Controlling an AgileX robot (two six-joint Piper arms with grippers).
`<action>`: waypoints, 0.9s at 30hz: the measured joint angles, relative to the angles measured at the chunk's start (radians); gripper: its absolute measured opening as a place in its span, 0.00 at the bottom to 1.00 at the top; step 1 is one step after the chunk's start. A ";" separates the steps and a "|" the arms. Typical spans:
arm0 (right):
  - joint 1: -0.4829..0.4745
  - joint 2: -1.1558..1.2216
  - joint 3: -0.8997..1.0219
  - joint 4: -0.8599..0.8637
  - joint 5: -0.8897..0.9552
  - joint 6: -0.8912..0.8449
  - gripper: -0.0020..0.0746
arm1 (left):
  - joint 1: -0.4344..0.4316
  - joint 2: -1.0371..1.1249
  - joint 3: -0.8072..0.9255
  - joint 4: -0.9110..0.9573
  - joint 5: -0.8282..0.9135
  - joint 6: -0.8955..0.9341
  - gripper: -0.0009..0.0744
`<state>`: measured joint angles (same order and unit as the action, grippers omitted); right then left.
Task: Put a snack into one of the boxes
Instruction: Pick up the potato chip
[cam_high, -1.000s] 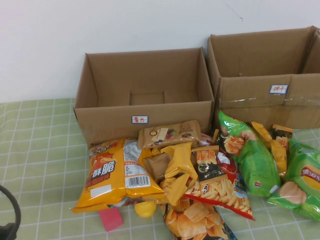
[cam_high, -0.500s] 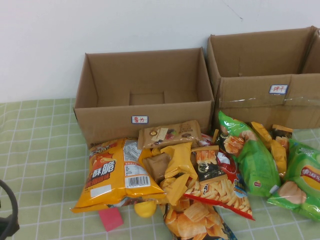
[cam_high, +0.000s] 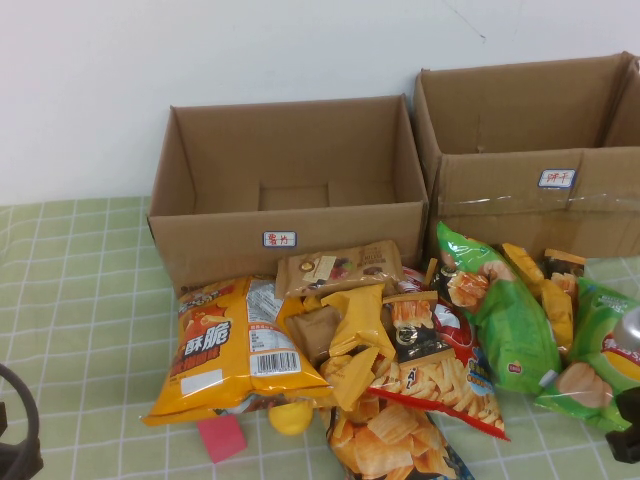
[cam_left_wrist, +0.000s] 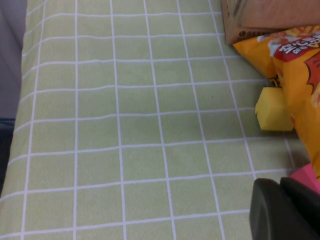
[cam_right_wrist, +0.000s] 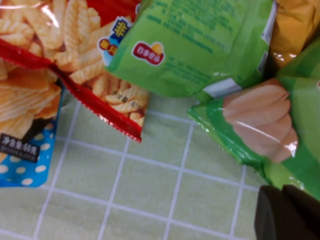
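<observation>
Green and orange snack bags (cam_high: 400, 350) are lying heaped on the checked bench (cam_high: 80, 290), just in front of two open cardboard boxes: the left box (cam_high: 290, 190) and the right box (cam_high: 530, 140), both showing nothing inside. My right end effector (cam_high: 628, 425) is hovering at the bench's near right edge, beside the green chip bag (cam_right_wrist: 200, 45). My left end effector (cam_left_wrist: 285, 210) is raised high at the near left, near a pink block (cam_high: 221, 437) and yellow block (cam_left_wrist: 272, 110). Both are pressed together.
</observation>
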<state>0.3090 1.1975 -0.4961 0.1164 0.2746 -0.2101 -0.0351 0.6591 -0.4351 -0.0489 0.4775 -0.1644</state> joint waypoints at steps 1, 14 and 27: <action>0.000 0.010 0.000 0.000 -0.010 0.000 0.02 | 0.000 0.000 0.000 0.000 0.002 0.000 0.01; -0.012 0.098 -0.139 -0.099 0.086 0.090 0.54 | 0.000 0.000 0.001 -0.015 0.002 0.010 0.01; -0.116 0.403 -0.352 -0.285 0.351 0.482 0.86 | 0.000 0.000 0.001 -0.040 0.002 0.019 0.01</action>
<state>0.1930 1.6003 -0.8484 -0.1691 0.6251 0.2714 -0.0351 0.6591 -0.4345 -0.0893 0.4796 -0.1450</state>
